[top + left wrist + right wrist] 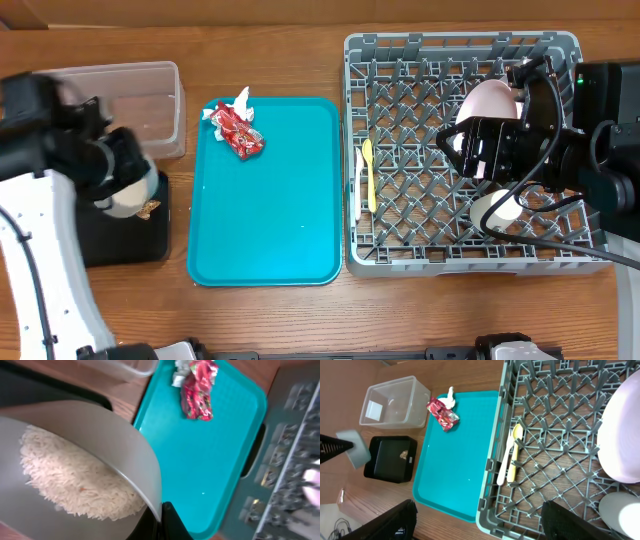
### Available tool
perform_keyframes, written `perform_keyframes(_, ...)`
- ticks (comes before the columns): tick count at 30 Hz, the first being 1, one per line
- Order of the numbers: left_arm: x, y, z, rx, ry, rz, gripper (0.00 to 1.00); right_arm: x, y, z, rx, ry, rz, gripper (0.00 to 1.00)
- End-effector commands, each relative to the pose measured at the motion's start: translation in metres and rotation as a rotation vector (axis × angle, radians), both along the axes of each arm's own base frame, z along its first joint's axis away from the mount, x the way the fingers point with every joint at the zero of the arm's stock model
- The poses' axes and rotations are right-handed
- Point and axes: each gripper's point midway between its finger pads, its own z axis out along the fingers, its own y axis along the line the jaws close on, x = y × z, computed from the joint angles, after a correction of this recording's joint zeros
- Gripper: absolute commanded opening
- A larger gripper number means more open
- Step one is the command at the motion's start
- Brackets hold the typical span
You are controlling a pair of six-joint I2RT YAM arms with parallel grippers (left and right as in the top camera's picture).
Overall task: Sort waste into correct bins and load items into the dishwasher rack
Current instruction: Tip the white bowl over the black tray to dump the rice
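My left gripper (162, 515) is shut on the rim of a pale grey cup (100, 435) that is tilted and carries loose white rice (75, 480). In the overhead view it (128, 200) hangs over the black tray (125, 240), where a brown food lump (149, 209) lies. The red wrapper (238, 132) and white napkin (240, 100) lie on the teal tray's far left corner. My right gripper (480, 525) is open and empty above the grey rack (460, 255). The rack holds a white fork (359, 185), a yellow spoon (369, 175), a pale pink plate (487, 100) and a pale round dish (495, 208).
The clear tub (140, 100) stands empty behind the black tray. The teal tray (265, 220) lies between the bins and the rack. The right arm and its cables cover the rack's right half.
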Motion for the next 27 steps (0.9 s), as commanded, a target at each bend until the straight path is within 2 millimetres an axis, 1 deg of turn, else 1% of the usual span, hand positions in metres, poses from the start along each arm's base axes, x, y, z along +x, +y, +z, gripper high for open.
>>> perform_keyframes(1,-0.006,0.011,-0.007,-0.204,-0.108,-0.006,0.04,0.000,0.000,0.002,-0.005,-0.014,0.002,0.83)
perform_keyframes(4,-0.011,0.036,-0.023,-0.261,-0.164,0.059,0.04,0.000,0.000,0.002,-0.005,-0.014,0.002,0.83)
perform_keyframes(6,-0.012,0.046,-0.029,-0.295,-0.236,0.055,0.04,0.000,0.000,0.002,-0.005,-0.014,0.002,0.83)
perform_keyframes(8,-0.015,0.059,-0.037,-0.311,-0.275,0.092,0.04,0.000,0.000,0.002,-0.005,-0.014,0.002,0.83)
perform_keyframes(10,-0.017,0.068,-0.044,-0.310,-0.327,0.092,0.05,0.000,0.000,0.002,-0.005,-0.014,0.002,0.83)
perform_keyframes(12,-0.020,0.075,-0.056,-0.290,-0.346,0.094,0.04,0.000,0.000,0.002,-0.005,-0.013,0.002,0.84)
perform_keyframes(16,-0.022,0.085,-0.078,-0.264,-0.370,0.113,0.04,0.000,0.000,0.002,-0.005,-0.013,0.002,0.83)
perform_keyframes(20,-0.019,0.089,-0.094,-0.254,-0.449,0.105,0.04,0.000,0.000,0.002,-0.005,-0.012,0.002,0.83)
perform_keyframes(22,-0.020,0.085,-0.094,-0.289,-0.515,0.090,0.04,-0.001,0.000,0.001,-0.006,-0.006,0.002,0.83)
perform_keyframes(24,-0.023,0.081,-0.090,-0.299,-0.603,0.036,0.04,-0.002,0.000,0.000,-0.006,-0.003,0.002,0.83)
perform_keyframes(27,-0.030,0.089,-0.097,-0.271,-0.634,0.050,0.04,-0.002,0.000,0.001,-0.006,-0.003,0.002,0.83)
